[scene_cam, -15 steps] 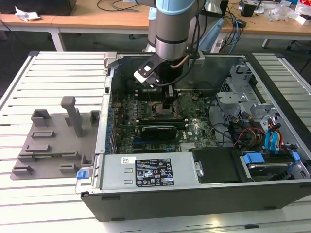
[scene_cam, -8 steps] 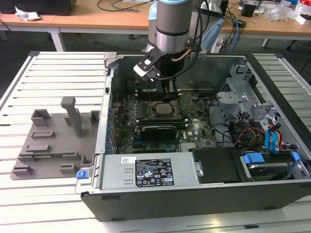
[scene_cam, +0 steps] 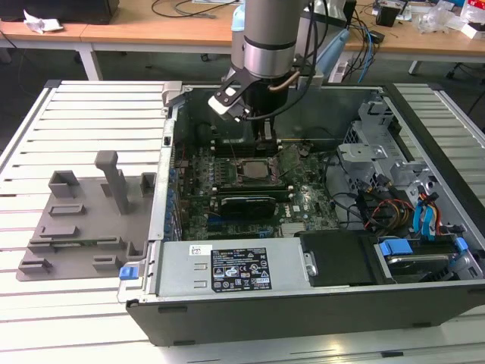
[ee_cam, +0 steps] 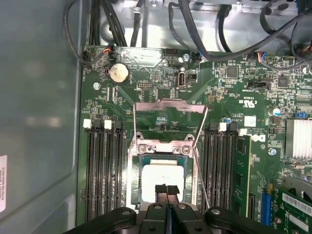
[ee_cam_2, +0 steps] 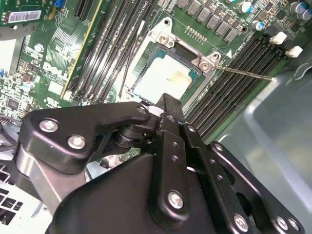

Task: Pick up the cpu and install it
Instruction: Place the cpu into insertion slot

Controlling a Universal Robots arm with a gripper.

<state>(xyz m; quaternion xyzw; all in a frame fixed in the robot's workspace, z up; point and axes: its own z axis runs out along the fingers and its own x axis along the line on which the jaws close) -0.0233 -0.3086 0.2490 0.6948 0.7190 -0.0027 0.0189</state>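
Observation:
The cpu (ee_cam: pixel 161 178) lies flat in the motherboard socket (ee_cam: pixel 134 195), its silver top bright; it also shows as a pale square, the cpu (ee_cam_2: pixel 163 75), and as a small dark square, the cpu (scene_cam: pixel 254 168), in the open computer case. My gripper (ee_cam: pixel 167 191) hangs just above the chip's near edge, its two black fingertips pressed together and shut with nothing visible between them. In the second wrist view the gripper (ee_cam_2: pixel 168 105) covers one corner of the chip. The socket's metal load plate (ee_cam: pixel 168 114) stands flipped open, and its thin lever (ee_cam: pixel 201 180) sticks out beside the socket.
Memory slots (ee_cam: pixel 102 170) flank the socket on both sides. The case wall (ee_cam: pixel 34 107) rises close by, and cables (ee_cam: pixel 204 39) cross beyond the board. A grey fixture tray (scene_cam: pixel 76 220) sits outside the case at the exterior view's left; a drive cage (scene_cam: pixel 379 152) is at its right.

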